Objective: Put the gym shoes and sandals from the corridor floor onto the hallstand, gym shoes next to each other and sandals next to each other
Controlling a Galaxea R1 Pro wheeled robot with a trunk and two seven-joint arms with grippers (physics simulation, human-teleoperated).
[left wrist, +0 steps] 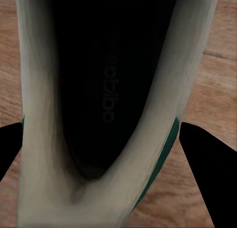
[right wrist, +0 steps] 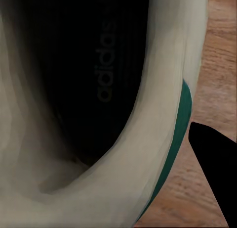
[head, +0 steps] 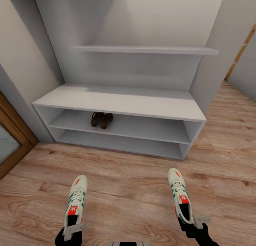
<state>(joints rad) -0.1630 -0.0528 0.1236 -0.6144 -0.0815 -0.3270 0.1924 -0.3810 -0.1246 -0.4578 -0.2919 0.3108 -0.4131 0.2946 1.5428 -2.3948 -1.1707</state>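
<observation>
Head view: 2 gym shoes, 2 sandals on rack.

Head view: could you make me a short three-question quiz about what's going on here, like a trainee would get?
1. True or false: the sandals lie on the floor.
2. What is at each tool: the left tool, the right tool?
3. Which part of the hallstand holds the sandals? A) top surface B) upper open shelf C) lower open shelf

Key
1. False; they are in the hallstand.
2. The left gym shoe and the right gym shoe, one each, heel end.
3. B
</observation>
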